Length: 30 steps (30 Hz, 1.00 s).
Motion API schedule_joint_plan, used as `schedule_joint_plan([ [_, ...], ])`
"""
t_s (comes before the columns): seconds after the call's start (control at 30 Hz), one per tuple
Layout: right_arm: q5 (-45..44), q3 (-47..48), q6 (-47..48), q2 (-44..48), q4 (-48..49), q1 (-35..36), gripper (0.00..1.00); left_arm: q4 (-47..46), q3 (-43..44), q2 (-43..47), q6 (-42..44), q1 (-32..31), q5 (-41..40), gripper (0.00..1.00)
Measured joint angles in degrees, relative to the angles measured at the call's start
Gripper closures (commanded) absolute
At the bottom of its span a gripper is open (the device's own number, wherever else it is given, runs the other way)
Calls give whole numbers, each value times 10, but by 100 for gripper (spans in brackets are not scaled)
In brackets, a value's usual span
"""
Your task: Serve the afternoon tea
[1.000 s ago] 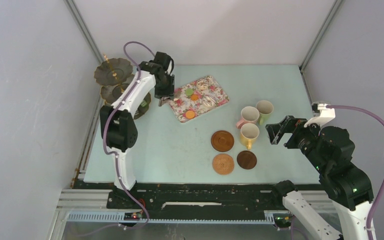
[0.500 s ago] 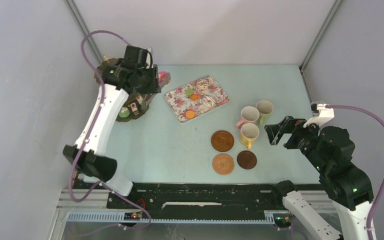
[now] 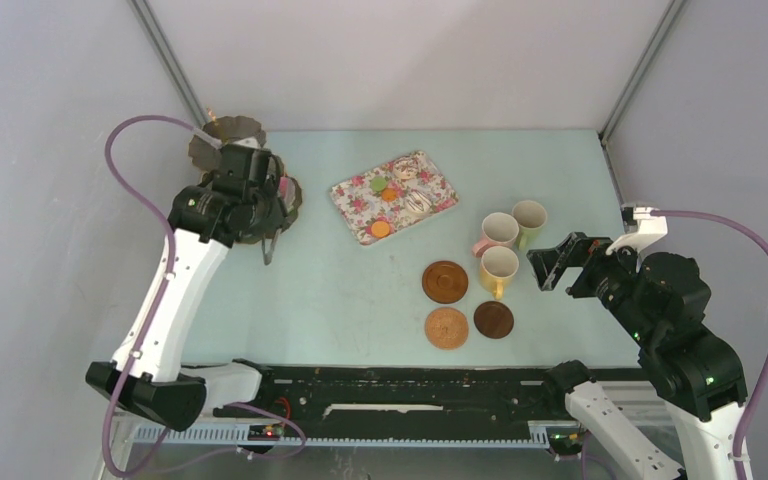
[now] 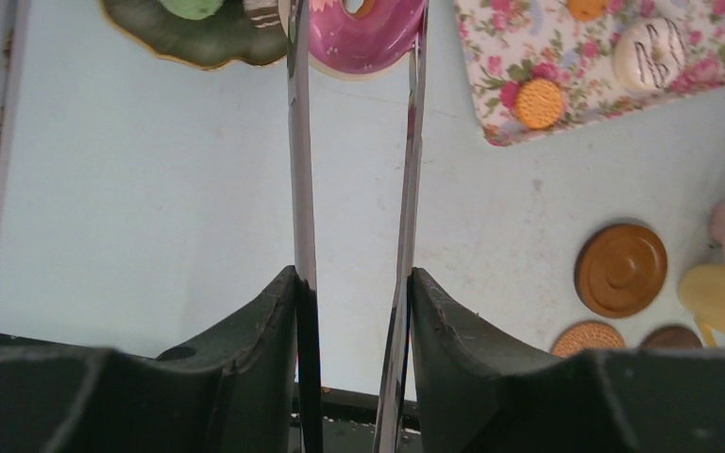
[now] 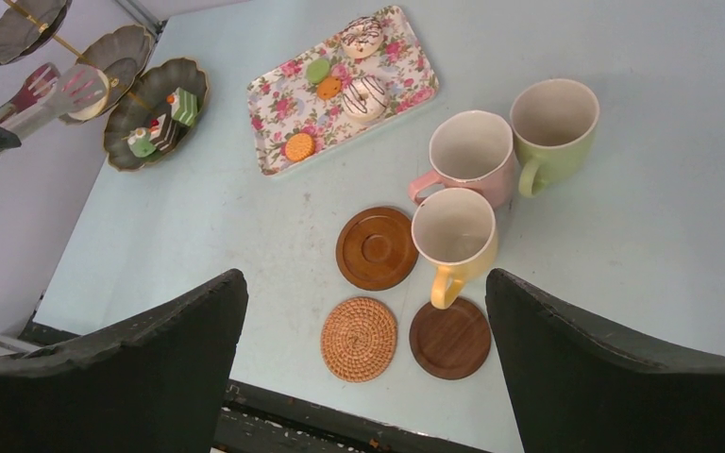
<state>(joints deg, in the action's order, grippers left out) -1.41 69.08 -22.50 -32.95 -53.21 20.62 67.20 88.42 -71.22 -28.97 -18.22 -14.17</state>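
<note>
Though glossy, pink doughnut between flat metal tongs.

Left fingers half-closed, right fingers wide.

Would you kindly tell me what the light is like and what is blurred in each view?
Top external: soft, even light, faint shadows. Left wrist: the left tool is dark and out of focus in the foreground; the metal tongs show streaky reflections. Right wrist: the right tool is likewise soft, the tongs at top left smeared, mugs and coasters sharp.
</note>
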Motion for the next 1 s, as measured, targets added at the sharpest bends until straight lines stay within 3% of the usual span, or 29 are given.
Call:
schedule_joint_plan([
  [0.3, 0, 0, 0, 0, 1, 3, 0, -26, -49, 17, -25, 54, -56, 66],
  [0.57, -1, 0, 1, 0, 2, 6, 0, -82, -80, 12, -43, 98, -55, 67],
  [1.0, -4, 0, 3, 0, 2, 7, 0, -147, -80, -70, -47, 104, -41, 64],
])
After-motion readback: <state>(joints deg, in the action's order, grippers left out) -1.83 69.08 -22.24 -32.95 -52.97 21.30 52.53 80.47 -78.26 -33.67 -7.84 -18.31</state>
